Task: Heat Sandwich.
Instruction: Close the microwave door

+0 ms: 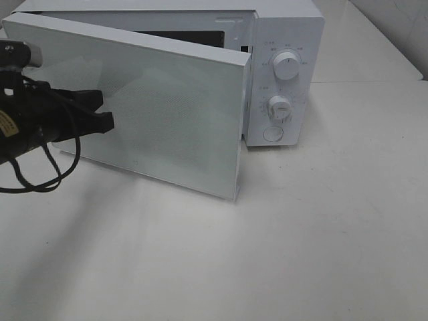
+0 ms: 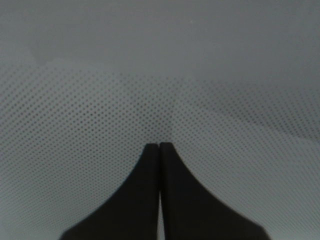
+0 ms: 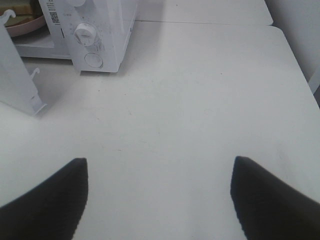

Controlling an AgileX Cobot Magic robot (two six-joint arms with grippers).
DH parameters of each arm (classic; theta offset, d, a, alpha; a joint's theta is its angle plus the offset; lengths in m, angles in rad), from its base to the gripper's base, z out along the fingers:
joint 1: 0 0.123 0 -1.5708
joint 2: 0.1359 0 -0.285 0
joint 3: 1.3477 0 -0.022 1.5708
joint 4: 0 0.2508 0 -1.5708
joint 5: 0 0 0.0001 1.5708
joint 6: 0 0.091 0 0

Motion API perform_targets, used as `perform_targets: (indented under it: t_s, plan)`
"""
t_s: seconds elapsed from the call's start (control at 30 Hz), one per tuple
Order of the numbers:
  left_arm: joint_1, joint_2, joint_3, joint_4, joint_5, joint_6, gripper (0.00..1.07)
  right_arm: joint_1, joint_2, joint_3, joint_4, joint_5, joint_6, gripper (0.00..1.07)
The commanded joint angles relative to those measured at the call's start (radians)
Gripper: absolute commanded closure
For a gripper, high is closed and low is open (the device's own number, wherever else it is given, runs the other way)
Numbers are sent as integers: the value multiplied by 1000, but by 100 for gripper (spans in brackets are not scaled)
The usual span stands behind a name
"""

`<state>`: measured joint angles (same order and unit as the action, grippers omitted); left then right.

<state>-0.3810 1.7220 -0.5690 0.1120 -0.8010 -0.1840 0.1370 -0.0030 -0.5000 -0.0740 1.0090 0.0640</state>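
White microwave door (image 1: pixel 154 107) stands half open at the upper left, with the sandwich (image 3: pixel 19 6) inside behind it. My left hand (image 1: pixel 105 122), shut and empty, leans on the door; I should push evenly until it latches. My right hand (image 3: pixel 159 161) is wide open and holds nothing.

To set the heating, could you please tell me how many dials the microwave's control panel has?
2, both on the control panel: the upper dial near its top, the lower dial directly beneath. None seems hidden.
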Motion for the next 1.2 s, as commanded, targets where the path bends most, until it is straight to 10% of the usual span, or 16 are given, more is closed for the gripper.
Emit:
perform_targets:
  t_s: [0.03, 1.2]
  plan:
    - [-36, 1, -57, -67, 52, 46, 107, -7, -27, 3, 3, -12, -9, 31]
    - [-219, 231, -509, -313, 213, 163, 107, -7, -27, 3, 3, -12, -9, 31]
